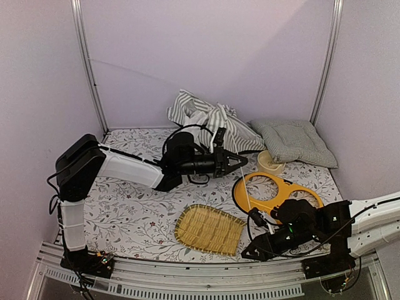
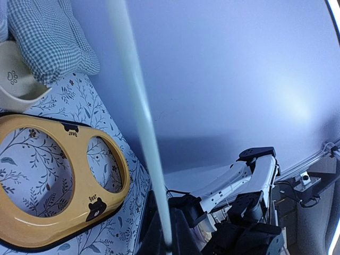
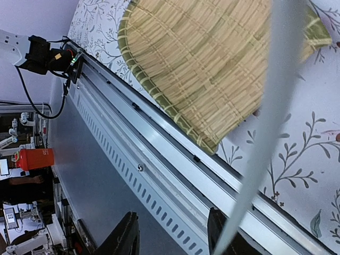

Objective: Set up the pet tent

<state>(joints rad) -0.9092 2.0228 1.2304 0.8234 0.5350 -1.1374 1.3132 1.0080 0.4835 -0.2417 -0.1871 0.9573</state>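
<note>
**Top view:** 1 pet tent (image 1: 203, 119), collapsed heap, upper centre by back wall; door and windows lost in folds. 1 pole (image 1: 246, 190), thin, faint, centre-right. 1 cushion (image 1: 290, 140), 1 bowl (image 1: 270, 161), 1 yellow 2-hole feeder frame (image 1: 284, 187), 1 tray (image 1: 209, 229). Left gripper (image 1: 242, 161) pinched partway along pole. Right gripper (image 1: 250, 253) lower right, gap unreadable.

**L wrist:** pole (image 2: 141, 117) blurred, down centre; own fingers not made out.

**R wrist:** 2 fingers (image 3: 125, 236) apart, bottom edge. Pole (image 3: 265, 133) blurred beside one; contact unclear.
</note>
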